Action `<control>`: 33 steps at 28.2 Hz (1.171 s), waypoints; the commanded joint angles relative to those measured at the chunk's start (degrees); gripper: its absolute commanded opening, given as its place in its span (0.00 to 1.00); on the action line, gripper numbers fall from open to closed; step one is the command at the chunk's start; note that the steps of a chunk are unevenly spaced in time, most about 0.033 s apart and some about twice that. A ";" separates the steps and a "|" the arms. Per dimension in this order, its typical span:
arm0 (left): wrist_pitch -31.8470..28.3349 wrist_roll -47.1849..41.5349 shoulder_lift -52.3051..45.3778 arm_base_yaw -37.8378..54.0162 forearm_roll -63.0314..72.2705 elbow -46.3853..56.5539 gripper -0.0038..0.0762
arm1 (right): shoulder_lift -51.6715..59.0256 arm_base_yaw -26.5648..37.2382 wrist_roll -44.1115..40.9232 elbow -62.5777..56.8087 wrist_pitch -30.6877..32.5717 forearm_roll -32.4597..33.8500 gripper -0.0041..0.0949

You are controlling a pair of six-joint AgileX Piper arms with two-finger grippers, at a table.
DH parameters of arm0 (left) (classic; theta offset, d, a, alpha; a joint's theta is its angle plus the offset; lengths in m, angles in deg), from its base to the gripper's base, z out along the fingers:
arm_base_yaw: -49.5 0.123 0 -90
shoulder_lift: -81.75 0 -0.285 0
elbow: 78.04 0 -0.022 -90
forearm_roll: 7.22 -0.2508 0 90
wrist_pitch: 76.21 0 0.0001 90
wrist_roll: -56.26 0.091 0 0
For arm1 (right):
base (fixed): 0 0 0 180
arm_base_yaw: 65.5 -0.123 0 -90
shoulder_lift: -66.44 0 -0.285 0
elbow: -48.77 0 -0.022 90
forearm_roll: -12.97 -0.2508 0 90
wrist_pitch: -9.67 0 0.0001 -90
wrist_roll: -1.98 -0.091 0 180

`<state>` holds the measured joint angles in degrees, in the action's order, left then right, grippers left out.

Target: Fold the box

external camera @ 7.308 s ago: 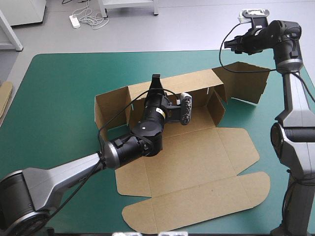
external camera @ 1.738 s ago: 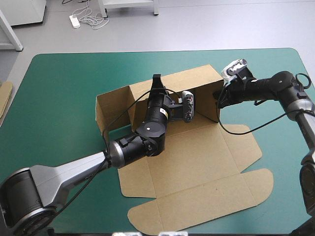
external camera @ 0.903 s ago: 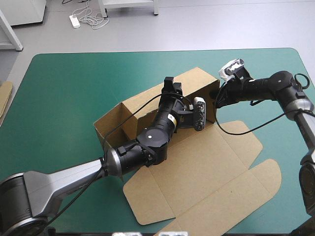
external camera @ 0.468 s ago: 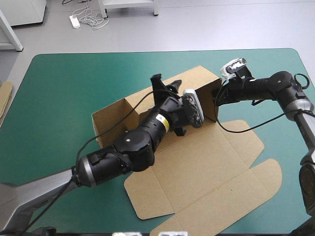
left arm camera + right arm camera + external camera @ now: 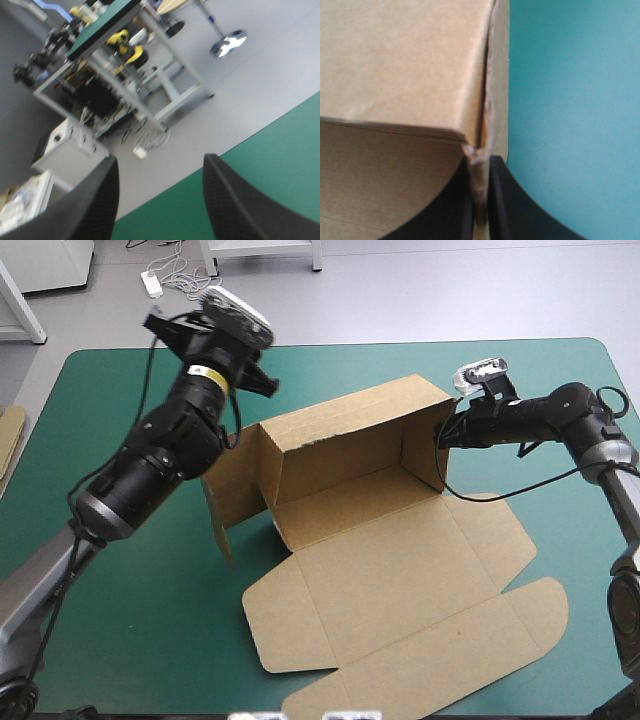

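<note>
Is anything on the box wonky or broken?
Yes. The box has its left end wall leaning outward, not tucked in. At the right corner, pinched by the right tool, the board's edge looks a little crumpled.

Right tool (image 5: 440, 437) on wall of box (image 5: 390, 550)

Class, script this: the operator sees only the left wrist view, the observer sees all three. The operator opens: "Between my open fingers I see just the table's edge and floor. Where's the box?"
Observer: The box sits in the middle of the table, well away from your left gripper, which is raised over the far left part.
Operator: Is anything holding it?
Observer: Yes, the right gripper is shut on the box's right end wall.
Operator: How far folded is it?
Observer: The back and right end walls stand, while the lid lies flat toward the near edge.
</note>
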<state>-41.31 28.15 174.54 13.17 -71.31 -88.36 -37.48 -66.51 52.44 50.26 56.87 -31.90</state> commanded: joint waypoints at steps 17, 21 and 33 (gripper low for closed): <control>13.11 23.91 -0.32 40.45 45.16 -2.03 0.49 | 2.26 -0.06 -30.31 23.50 14.07 22.31 0.02; 15.67 24.94 0.74 40.87 45.66 -2.03 0.49 | -0.19 -0.06 -32.70 27.90 20.00 25.21 0.02; 16.82 27.57 4.42 40.87 50.49 -1.92 0.48 | -12.90 -2.11 -37.42 34.10 21.46 30.40 0.03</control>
<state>-22.73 55.65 180.55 53.92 -20.84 -88.36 -50.87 -67.24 15.68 81.54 80.34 -2.42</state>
